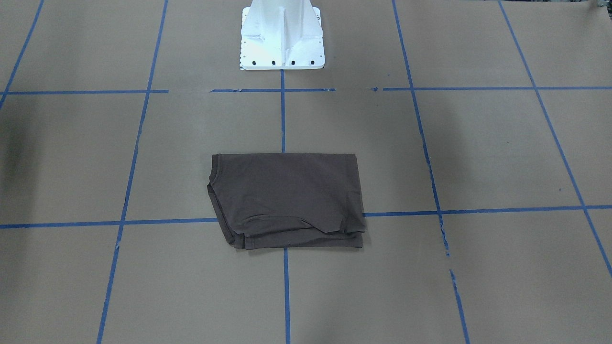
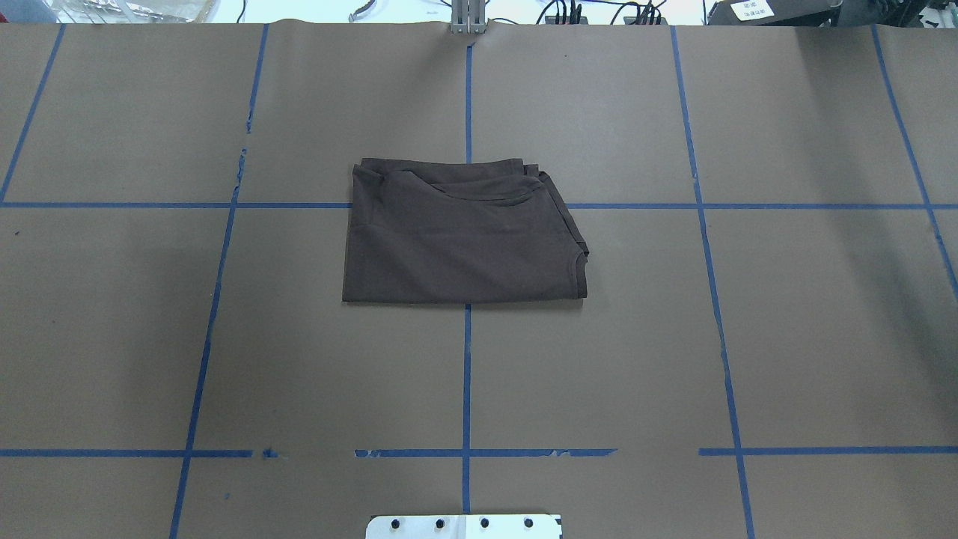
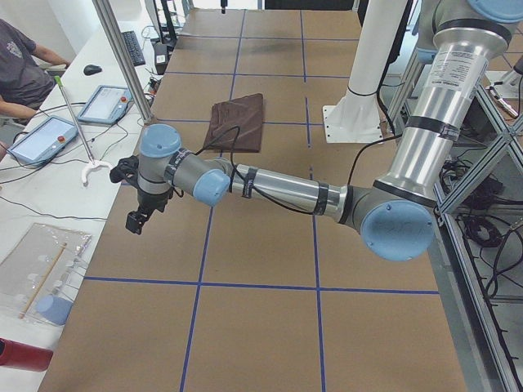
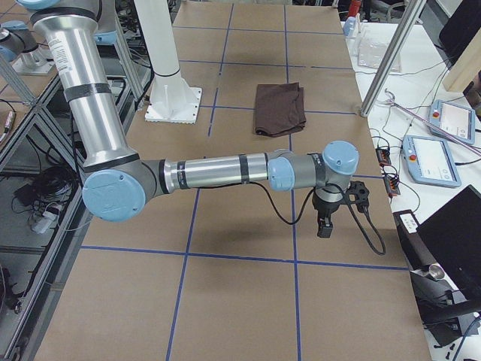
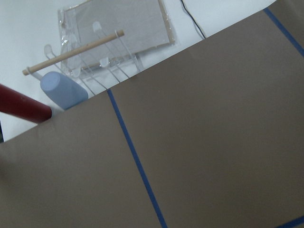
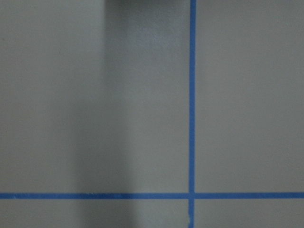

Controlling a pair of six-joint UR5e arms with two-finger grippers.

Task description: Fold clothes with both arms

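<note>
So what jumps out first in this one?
A dark T-shirt, folded into a compact rectangle, lies mid-table on the brown paper, over a crossing of blue tape lines. The left gripper and the right gripper hang far from it, out toward opposite ends of the table.

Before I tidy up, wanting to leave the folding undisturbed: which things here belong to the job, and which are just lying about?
Job: folded T-shirt, left claw, right claw.
Lying about: blue cup, red tube, wooden stick, clear plastic bag.
</note>
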